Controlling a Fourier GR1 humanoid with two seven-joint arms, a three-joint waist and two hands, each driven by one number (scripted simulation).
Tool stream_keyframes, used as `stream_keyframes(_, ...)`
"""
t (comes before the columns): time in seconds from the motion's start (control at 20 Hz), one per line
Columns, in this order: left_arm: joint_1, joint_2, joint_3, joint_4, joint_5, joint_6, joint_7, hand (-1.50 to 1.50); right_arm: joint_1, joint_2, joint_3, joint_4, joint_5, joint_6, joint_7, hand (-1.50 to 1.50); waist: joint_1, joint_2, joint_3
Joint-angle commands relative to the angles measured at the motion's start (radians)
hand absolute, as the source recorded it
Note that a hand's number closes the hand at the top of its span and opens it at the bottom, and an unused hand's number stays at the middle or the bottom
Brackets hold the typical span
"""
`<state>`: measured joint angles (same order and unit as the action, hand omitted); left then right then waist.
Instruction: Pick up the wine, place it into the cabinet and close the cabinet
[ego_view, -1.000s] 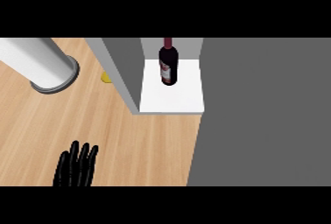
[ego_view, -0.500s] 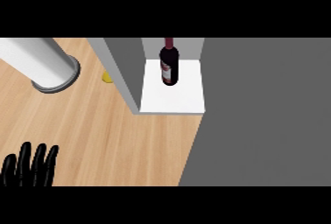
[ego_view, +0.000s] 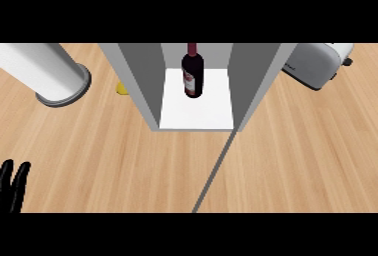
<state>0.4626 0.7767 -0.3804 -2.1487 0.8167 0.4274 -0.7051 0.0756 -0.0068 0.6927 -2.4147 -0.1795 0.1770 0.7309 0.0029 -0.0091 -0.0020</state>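
Observation:
The wine bottle (ego_view: 193, 75), dark with a red neck and a pale label, stands upright on the white floor of the grey cabinet (ego_view: 255, 85), towards its back. The cabinet's front is uncovered. Its door (ego_view: 215, 172) shows edge-on as a thin grey line running from the cabinet's right front corner down towards the lower edge. My left hand (ego_view: 13, 185) is at the lower left edge, fingers straight and pointing up, holding nothing, far from the cabinet. My right hand shows nowhere.
A white cylinder on a grey base (ego_view: 44, 72) stands at the upper left. A small yellow thing (ego_view: 122, 89) lies just left of the cabinet's wall. A white toaster (ego_view: 319, 64) sits at the upper right on the wooden counter (ego_view: 310, 160).
The wide grey door panel that hid the right side now shows only as a thin line, uncovering the counter and toaster. My left hand has slid left towards the view's edge.

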Motion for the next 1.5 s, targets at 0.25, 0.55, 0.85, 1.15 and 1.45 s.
stream_keyframes(0.25,0.023,0.043,0.153,0.079,0.084,-0.155,0.022,-1.5,-0.114,0.005,0.302,-0.067,0.258,-0.255,0.019,1.5,-0.005,0.0,-0.001)
stream_keyframes(0.55,0.029,0.062,0.214,0.037,0.141,-0.201,0.065,-1.5,-0.279,0.004,0.323,0.033,0.323,-0.403,-0.007,1.5,0.011,0.0,-0.001)
stream_keyframes(0.85,0.013,0.049,0.207,0.039,0.147,-0.228,0.108,-1.5,-0.493,0.001,0.248,0.122,0.323,-0.499,0.051,1.5,0.017,0.006,-0.002)
stream_keyframes(1.15,0.002,0.002,0.164,0.039,0.098,-0.202,0.099,-1.5,-0.631,-0.002,0.2,0.214,0.208,-0.62,0.027,1.5,0.032,0.01,-0.002)
stream_keyframes(1.45,-0.039,0.008,0.208,0.026,0.15,-0.193,0.169,-1.5,-0.863,0.001,0.114,0.366,0.076,-0.696,-0.011,1.5,0.04,0.011,-0.001)
